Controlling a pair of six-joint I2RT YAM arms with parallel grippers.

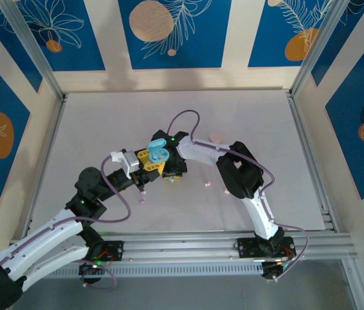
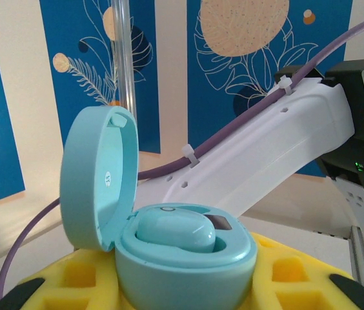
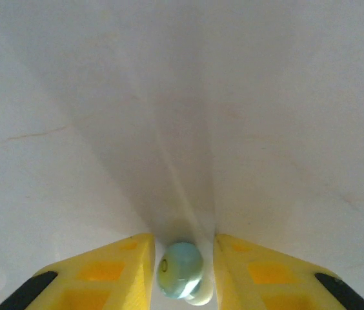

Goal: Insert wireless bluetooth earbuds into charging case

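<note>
The left end effector (image 1: 153, 160) is clamped on the open blue case (image 1: 158, 154) and holds it upright over the middle of the tabletop (image 1: 104, 123). In the left wrist view the lid (image 2: 98, 181) stands up on the left. One blue bud (image 2: 175, 232) sits in the case's well, beside an empty slot.

The right end effector (image 3: 182, 248) hangs just beside the case and points down. Its yellow fingers (image 3: 127, 265) are partly open around a second blue bud (image 3: 180, 268) on bare tabletop. The right arm (image 2: 266, 148) crosses behind the case in the left wrist view.

Four pink buds lie loose on the tabletop, nearer the bases. Two (image 1: 141, 192) are close together, near and left of the case, and two (image 1: 206, 186) lie to the near right. A pink case (image 1: 215, 137) rests farther right, beside the right arm.
</note>
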